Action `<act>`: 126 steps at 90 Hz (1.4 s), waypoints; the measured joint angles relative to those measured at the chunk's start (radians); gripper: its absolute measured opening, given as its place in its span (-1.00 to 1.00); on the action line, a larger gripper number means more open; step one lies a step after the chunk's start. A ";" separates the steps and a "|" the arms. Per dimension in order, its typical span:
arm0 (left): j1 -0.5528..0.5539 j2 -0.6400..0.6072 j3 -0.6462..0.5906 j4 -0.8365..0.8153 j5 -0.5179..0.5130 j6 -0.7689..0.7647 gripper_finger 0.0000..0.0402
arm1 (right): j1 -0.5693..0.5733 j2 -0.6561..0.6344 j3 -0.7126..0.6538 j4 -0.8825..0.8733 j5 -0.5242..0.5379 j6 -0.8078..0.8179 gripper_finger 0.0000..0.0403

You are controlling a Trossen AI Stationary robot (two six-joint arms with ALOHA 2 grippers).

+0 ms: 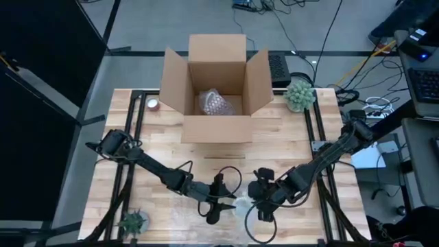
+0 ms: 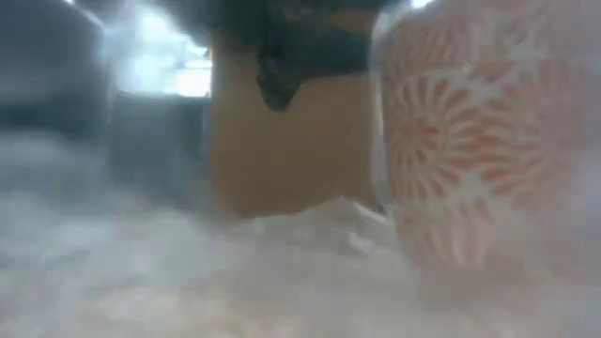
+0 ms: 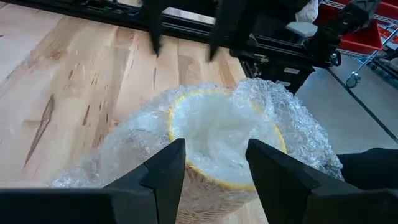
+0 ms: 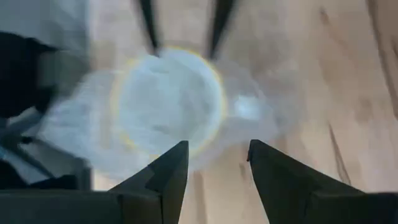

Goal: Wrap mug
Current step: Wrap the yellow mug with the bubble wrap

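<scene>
I see the mug (image 3: 224, 143) standing upright near the front edge of the pale plank surface (image 1: 288, 134), about midway along it — a round, yellow-rimmed cup with an orange lacy pattern on its wall, stuffed and skirted with crinkled clear bubble wrap (image 3: 292, 124). My left hand (image 1: 216, 209) sits just to its left, my right hand (image 1: 264, 209) just to its right; both have their dark wedge-shaped fingers spread apart, gripping nothing, each looking down on the mug's rim. Toward the back edge stands an open corrugated cardboard box (image 1: 216, 127) with flaps splayed — a bubbly wrapped bundle (image 1: 216, 103) lies inside it.
</scene>
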State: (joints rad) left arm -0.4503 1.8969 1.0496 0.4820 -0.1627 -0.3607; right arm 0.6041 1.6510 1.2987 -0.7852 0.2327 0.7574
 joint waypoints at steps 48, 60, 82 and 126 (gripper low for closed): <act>0.001 0.000 0.000 0.003 -0.002 0.000 -0.19 | -0.029 0.148 0.000 0.072 0.003 0.025 -0.22; 0.001 0.000 0.000 0.000 -0.003 0.000 -0.19 | -0.029 0.145 0.000 0.072 0.002 0.012 -0.22; 0.001 0.000 0.000 -0.001 -0.003 0.001 -0.19 | -0.029 0.143 0.000 0.064 -0.034 -0.023 -0.22; 0.001 -0.029 0.000 -0.049 -0.003 -0.003 -0.19 | -0.024 0.036 0.000 0.049 -0.089 -0.003 -0.22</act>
State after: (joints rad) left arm -0.4492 1.8677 1.0496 0.4326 -0.1654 -0.3635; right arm 0.5796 1.6875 1.2991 -0.7364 0.1432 0.7547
